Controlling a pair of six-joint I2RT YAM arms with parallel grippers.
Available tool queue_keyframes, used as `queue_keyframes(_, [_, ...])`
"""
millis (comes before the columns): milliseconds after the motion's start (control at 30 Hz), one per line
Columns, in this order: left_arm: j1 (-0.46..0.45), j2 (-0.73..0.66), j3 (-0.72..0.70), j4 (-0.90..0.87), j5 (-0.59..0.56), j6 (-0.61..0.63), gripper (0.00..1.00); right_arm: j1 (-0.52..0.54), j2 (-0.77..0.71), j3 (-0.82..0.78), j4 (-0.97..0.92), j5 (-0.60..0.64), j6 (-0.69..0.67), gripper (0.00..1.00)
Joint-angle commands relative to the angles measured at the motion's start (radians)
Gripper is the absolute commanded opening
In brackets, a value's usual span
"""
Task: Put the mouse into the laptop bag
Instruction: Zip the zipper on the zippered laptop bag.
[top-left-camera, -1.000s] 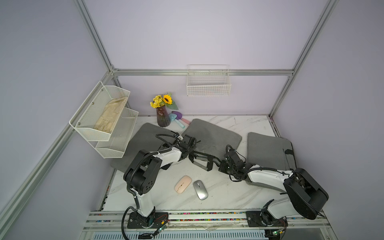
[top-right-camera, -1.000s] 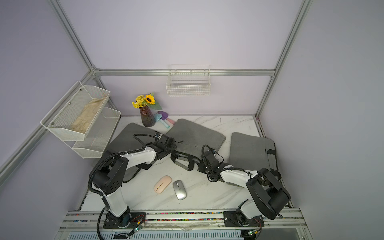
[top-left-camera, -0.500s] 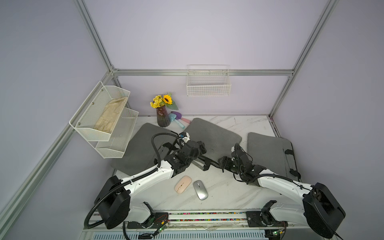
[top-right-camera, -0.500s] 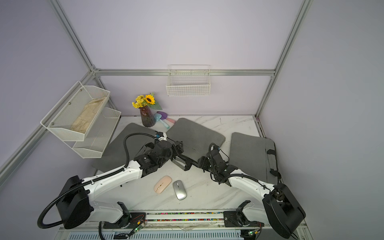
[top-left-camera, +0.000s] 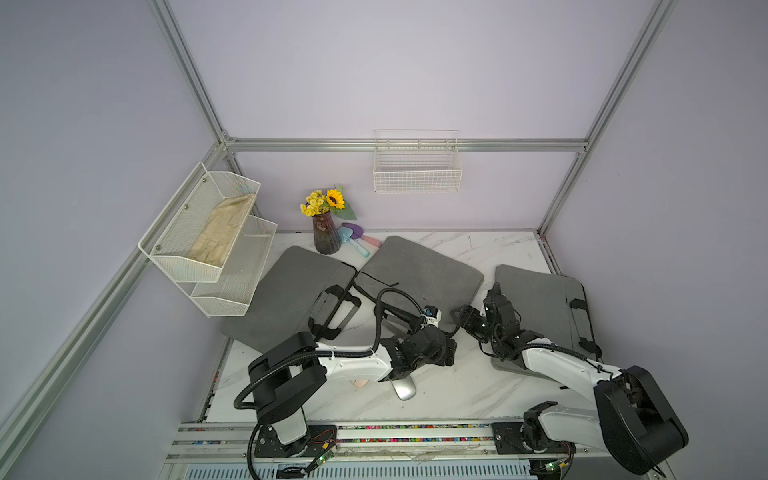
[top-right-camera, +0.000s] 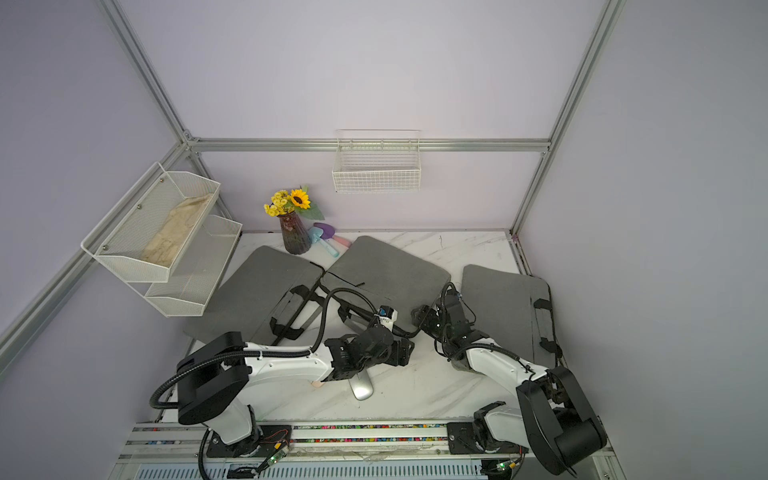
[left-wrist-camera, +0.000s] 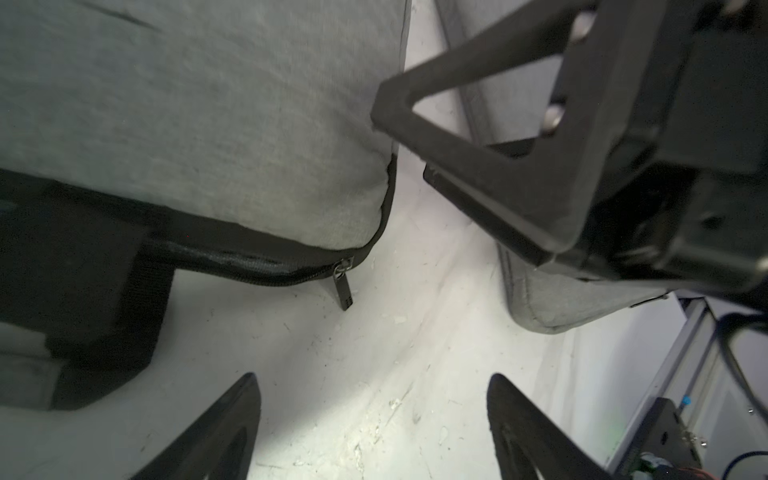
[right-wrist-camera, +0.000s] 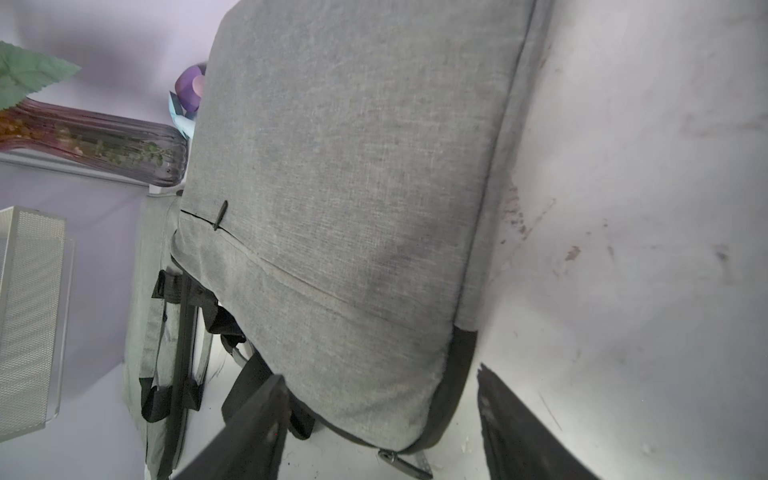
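A silver mouse lies on the white table near its front edge. A pink mouse next to it is mostly hidden under my left arm. Three grey laptop bags lie behind; the middle bag has its zipper pull at the front right corner. My left gripper hangs open over bare table just in front of that corner. My right gripper is open, its jaws standing on either side of the same corner.
A left bag and a right bag flank the middle one, the right arm lying over the right bag's front. A flower vase and pastel toys stand at the back. White wire shelves hang on the left.
My right gripper went from shut to open at the middle bag's corner. My left arm swung forward and right, from the bag's front edge to over the mice, and now covers the pink one.
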Motion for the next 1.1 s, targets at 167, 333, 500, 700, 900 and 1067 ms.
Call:
queue_keyframes(167, [0.008,0.040,0.021,0.072,0.033,-0.031,0.82,-0.005,0.072,-0.066,0.185,-0.054,0.080,0.73])
queue_keyframes(333, [0.014,0.056,0.022,0.088,0.048,-0.037,0.79,-0.005,0.157,-0.082,0.270,-0.084,0.100,0.73])
queue_keyframes(500, [0.019,0.070,0.021,0.106,0.069,-0.044,0.78,-0.005,0.230,-0.074,0.330,-0.111,0.111,0.41])
queue_keyframes(700, [0.047,0.084,0.016,0.102,0.066,-0.073,0.75,-0.005,0.169,-0.050,0.273,-0.076,0.100,0.02])
queue_keyframes(900, [0.093,0.132,0.009,0.184,0.128,-0.074,0.67,-0.004,0.163,-0.041,0.266,-0.086,0.096,0.00])
queue_keyframes(1067, [0.113,0.183,0.031,0.217,0.103,-0.067,0.63,-0.004,0.156,-0.043,0.269,-0.094,0.097,0.00])
